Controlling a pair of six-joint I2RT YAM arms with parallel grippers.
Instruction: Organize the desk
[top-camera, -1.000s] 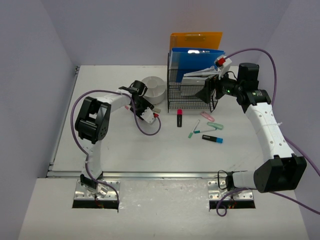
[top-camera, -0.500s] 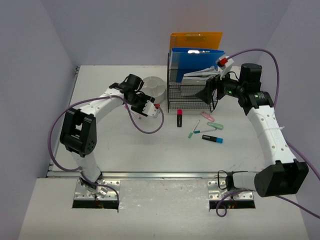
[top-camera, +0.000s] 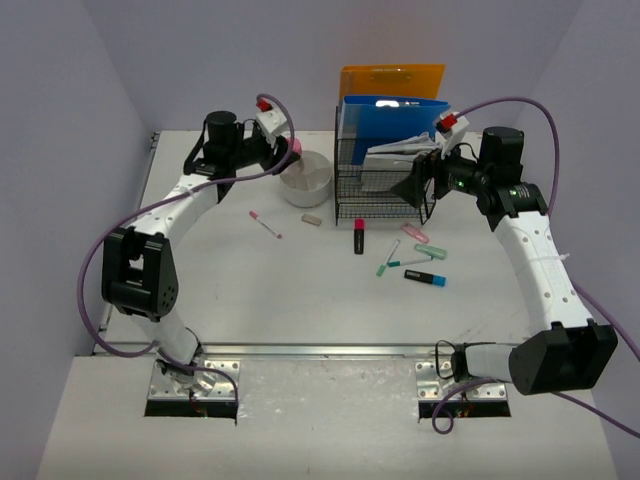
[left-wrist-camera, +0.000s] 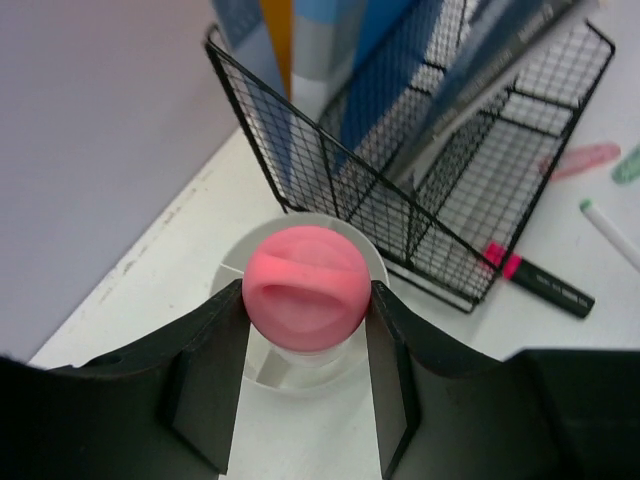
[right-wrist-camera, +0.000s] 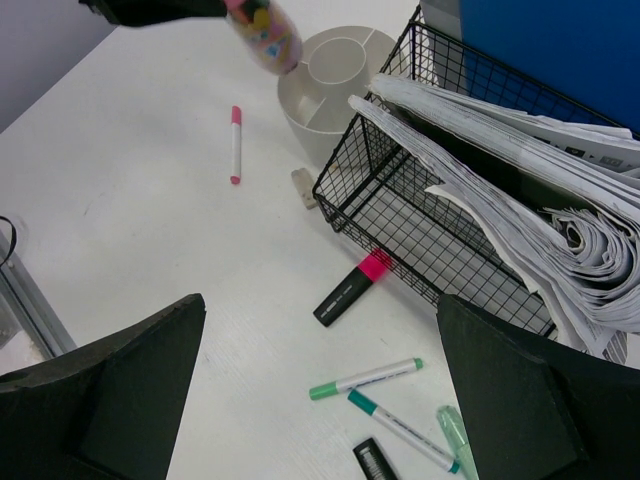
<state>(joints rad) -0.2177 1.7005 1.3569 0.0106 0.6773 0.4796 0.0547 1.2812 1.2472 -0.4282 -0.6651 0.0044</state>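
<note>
On the white desk (top-camera: 220, 290) stands a round white divided holder (top-camera: 308, 180). My left gripper (top-camera: 285, 146) hangs just above it, shut on a pink tube (left-wrist-camera: 305, 290) with a rounded pink end. In the left wrist view the holder (left-wrist-camera: 265, 365) lies straight below the tube. The right wrist view shows that tube (right-wrist-camera: 262, 30) tilted over the holder (right-wrist-camera: 335, 70). My right gripper (right-wrist-camera: 320, 400) is open and empty, held in the air beside the black wire rack (top-camera: 385, 185).
A pink pen (top-camera: 265, 224) and a small eraser (top-camera: 311, 218) lie left of the rack. A black and pink highlighter (top-camera: 359, 237), green markers (top-camera: 405, 262), pastel highlighters (top-camera: 415, 233) and a black and blue one (top-camera: 425, 277) lie in front. Blue (top-camera: 395, 110) and orange (top-camera: 390, 78) folders stand behind.
My left arm has risen from the desk beside the white holder to above it, carrying the pink tube. The pink pen and eraser now show. The right arm barely moved.
</note>
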